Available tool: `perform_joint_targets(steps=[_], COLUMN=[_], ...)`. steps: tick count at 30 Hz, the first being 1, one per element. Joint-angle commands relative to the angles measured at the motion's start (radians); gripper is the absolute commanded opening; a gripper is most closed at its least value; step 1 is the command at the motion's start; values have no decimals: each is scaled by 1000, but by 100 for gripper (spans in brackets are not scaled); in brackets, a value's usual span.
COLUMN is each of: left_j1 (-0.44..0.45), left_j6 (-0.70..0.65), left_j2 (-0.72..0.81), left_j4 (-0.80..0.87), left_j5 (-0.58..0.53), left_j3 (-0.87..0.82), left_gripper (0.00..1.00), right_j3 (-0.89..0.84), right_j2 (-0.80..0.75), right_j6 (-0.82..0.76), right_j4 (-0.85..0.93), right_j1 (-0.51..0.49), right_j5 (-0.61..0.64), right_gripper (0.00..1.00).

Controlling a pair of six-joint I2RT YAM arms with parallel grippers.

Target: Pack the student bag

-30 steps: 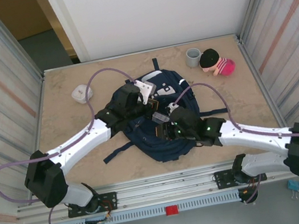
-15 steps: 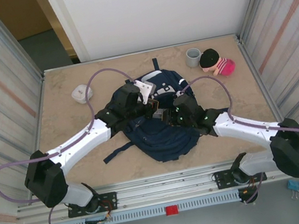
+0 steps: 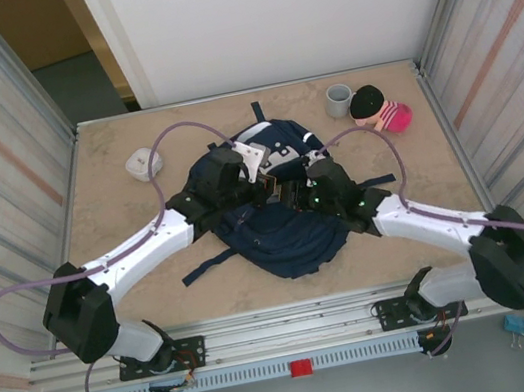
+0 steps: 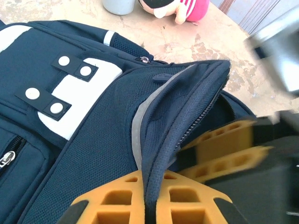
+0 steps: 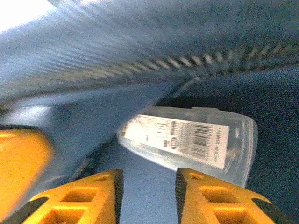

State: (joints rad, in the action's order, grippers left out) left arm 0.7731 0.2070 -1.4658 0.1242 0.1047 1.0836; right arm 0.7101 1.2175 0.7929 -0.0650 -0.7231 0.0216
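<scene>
Left gripper (image 4: 150,191) jaws clamped student bag (image 4: 79,154) rim. Right gripper (image 5: 147,184) jaws stood parted, empty, before barcoded clear case (image 5: 191,142).

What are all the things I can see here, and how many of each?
student bag: one, navy blue with white patches, middle of the table, zip open
clear case: one, see-through with a barcode label, inside the bag
cup: one, grey, far right part of the table
doll: one, pink stripes and black hat, right beside the cup
small white thing: one, white, far left part of the table
table: one, beige marbled
left gripper: one, yellow fingers, shut on the bag's opening edge
right gripper: one, yellow fingers, open, inside the bag's opening
</scene>
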Motion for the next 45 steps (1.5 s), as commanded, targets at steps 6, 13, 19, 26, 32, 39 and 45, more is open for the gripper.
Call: perform_joint_targets(steps=[6,13,19,26,32,39,45], left_j1=[-3,69,135,138,81,-176,-177], left_j6=[-82,-284,-405,-365,-244,-358,-781], left_j2=[27,-23,-152,-104,138,314,311], left_j4=[-96,-73,-10,24,68,317,616], left_j5=[64,131,164,145,231,332,138], left_j3=[-75,-132,-131,-141,-149,-190,-125], left_gripper=[7,15,31,57,82,77,72], right_j3=[-36,35,0,-20,32,123,40], right_j2=[-386,-501,-499,-487,-421,-313,-302], right_j6=[-97,-230,-275,-345,-566,-673,-484], right_j4=[272,455,437,413,395,427,239], right_j1=[-11,7,16,17,17,19,20], right_j5=[-27,-32,5,-21,-76,-154,-166], right_gripper=[45,48,49,57,61,62,62])
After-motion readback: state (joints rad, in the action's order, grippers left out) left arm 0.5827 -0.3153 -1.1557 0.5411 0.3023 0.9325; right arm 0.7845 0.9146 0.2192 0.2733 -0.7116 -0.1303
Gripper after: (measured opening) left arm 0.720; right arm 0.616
